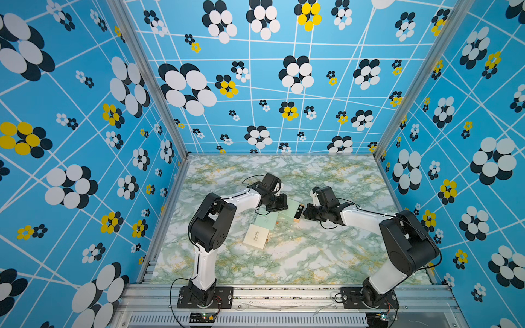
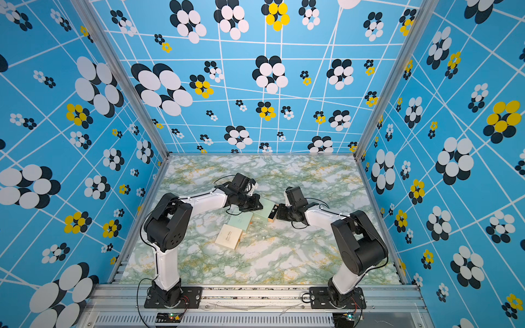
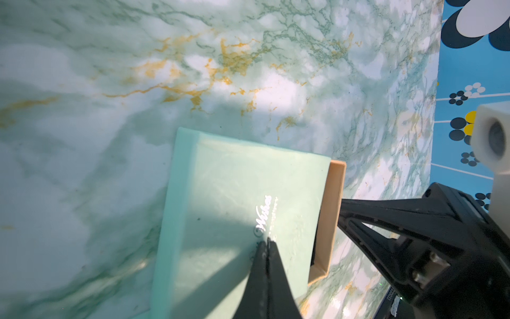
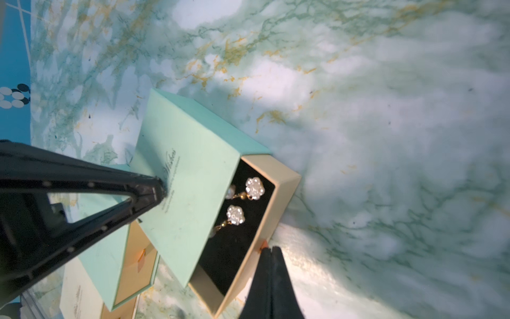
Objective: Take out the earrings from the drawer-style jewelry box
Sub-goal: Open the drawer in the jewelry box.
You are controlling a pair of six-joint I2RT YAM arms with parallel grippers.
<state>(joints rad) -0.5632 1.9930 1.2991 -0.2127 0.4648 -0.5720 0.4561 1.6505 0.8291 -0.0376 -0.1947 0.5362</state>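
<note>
The earrings (image 4: pixel 255 188) look tiny, light, fragile; best pinched by a beaded flower head; the left gripper (image 3: pixel 266 245), jaws together, presses the mint sleeve (image 3: pixel 234 193); the right gripper (image 4: pixel 271 250), jaws together, meets the orange tab (image 4: pixel 262 244).

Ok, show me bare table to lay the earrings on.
Bare marble lies between the cream box and the front rail, and along the back wall. Crowded: the middle, where left claw and right claw meet the open mint drawer box beside a second mint box.

Matt card sleeve (image 4: pixel 190 165), velvety black drawer lining (image 4: pixel 237 248), glinting earrings (image 4: pixel 255 188), glossy marbled tabletop (image 4: pixel 386 138).
</note>
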